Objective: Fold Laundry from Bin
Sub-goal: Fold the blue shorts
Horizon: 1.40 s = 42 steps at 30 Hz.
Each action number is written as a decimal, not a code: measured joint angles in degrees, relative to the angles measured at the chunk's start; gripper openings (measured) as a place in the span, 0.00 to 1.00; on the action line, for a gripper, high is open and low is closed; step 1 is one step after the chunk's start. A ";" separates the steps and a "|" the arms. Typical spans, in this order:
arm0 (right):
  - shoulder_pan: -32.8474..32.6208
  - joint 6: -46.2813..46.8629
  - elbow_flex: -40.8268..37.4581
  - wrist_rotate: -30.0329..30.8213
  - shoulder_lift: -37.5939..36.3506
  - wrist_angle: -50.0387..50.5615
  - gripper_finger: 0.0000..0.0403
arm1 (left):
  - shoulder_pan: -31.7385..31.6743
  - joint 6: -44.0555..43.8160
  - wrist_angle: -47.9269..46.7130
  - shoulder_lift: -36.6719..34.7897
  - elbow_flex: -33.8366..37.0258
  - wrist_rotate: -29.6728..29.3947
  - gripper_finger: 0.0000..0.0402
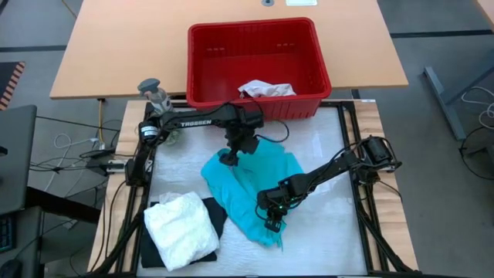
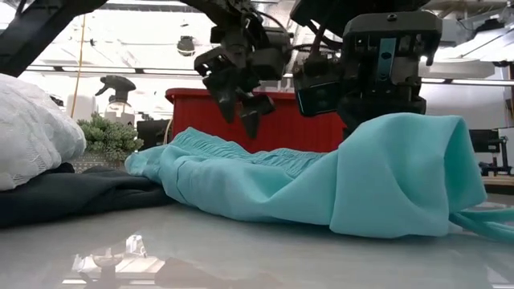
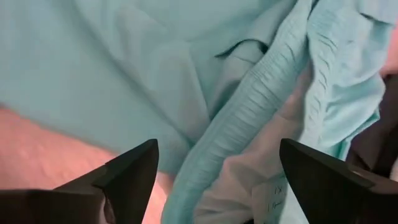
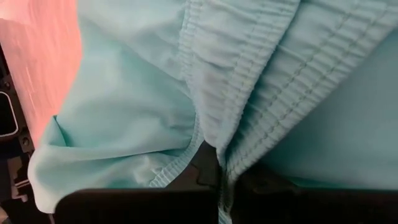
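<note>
High view: my left gripper (image 1: 229, 157) hangs spread over the crumpled teal cloth garment (image 1: 251, 185); my right gripper (image 1: 272, 218) pinches its gathered edge.

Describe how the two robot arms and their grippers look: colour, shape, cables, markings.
Both arms are dark, jointed and slim. The left arm carries white "TROSSEN" lettering, with thin black cables trailing nearby. The left gripper ends in two black wedge-shaped fingers. The right gripper has a blocky black housing with a bluish stripe.

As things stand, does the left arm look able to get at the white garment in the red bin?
Probably yes: the left gripper hangs open over the teal garment, holding nothing, and the white garment lies uncovered in the red bin just beyond.
</note>
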State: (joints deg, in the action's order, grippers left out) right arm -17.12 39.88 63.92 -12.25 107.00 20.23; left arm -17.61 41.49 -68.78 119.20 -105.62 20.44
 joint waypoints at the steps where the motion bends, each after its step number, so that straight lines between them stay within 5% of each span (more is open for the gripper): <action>1: -0.11 -0.43 0.00 0.06 0.00 -0.02 0.08 | -0.48 0.47 -0.31 0.00 0.00 0.73 0.80; 5: 0.22 -1.40 0.00 0.07 0.00 -0.02 0.08 | -1.79 4.53 -2.47 0.29 0.04 4.24 0.80; 13: 0.39 -2.39 0.00 -0.06 0.02 -0.18 0.08 | -1.64 5.45 -2.71 6.50 0.04 -1.53 0.80; 23: 0.39 -5.18 -0.02 -0.07 0.02 -0.36 0.08 | -2.61 6.67 -8.54 8.41 -0.69 0.63 0.80; 37: 0.37 -8.02 -0.02 0.16 0.04 -0.39 0.08 | -2.67 3.98 -14.85 8.28 -7.80 10.17 0.80; 42: 0.37 -7.99 -0.02 0.26 0.03 -0.39 0.08 | 0.36 3.62 -13.41 8.29 -8.59 2.66 0.80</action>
State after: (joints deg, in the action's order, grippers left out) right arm -16.75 31.89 63.90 -11.99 107.04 19.84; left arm -17.24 45.11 -82.19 127.49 -114.21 23.10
